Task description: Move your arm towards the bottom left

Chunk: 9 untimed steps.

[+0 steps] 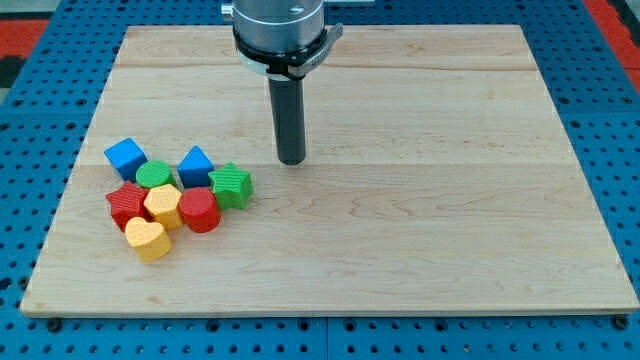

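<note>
No text, label, brand, number or sign can be read anywhere in the view: not on the pale wooden board (400, 250), nor on the small coloured blocks clustered at its lower left, nor on the grey metal arm housing (279, 25) at the frame's top.

On my screen the wooden surface (420, 230) lies on a blue perforated base (30, 200). All the blocks sit close together near the view's bottom left. I see a blue cube (125, 157), a green round block (154, 175), a second blue block (195, 165), a green star (231, 186), a red star-like block (126, 204), a yellow hexagon-like block (162, 205), a red cylinder (199, 210) and a yellow heart (148, 240).
</note>
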### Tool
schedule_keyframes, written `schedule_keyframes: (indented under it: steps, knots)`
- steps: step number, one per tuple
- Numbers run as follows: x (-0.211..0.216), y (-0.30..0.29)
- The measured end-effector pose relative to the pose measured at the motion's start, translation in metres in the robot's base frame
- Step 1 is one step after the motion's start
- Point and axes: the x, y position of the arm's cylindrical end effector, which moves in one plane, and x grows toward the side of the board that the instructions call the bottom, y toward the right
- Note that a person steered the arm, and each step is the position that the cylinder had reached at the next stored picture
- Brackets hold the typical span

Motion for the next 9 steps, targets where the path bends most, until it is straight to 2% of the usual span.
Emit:
schedule_keyframes:
  steps: [3,4,5,6,7,8,9]
  knots:
    - [0.008,0.004]
    - [0.030,0.021]
    - [0.077,0.017]
    - [0.118,-0.048]
    - [0.158,-0.083]
    - [0.173,-0.117]
    - [0.170,-0.195]
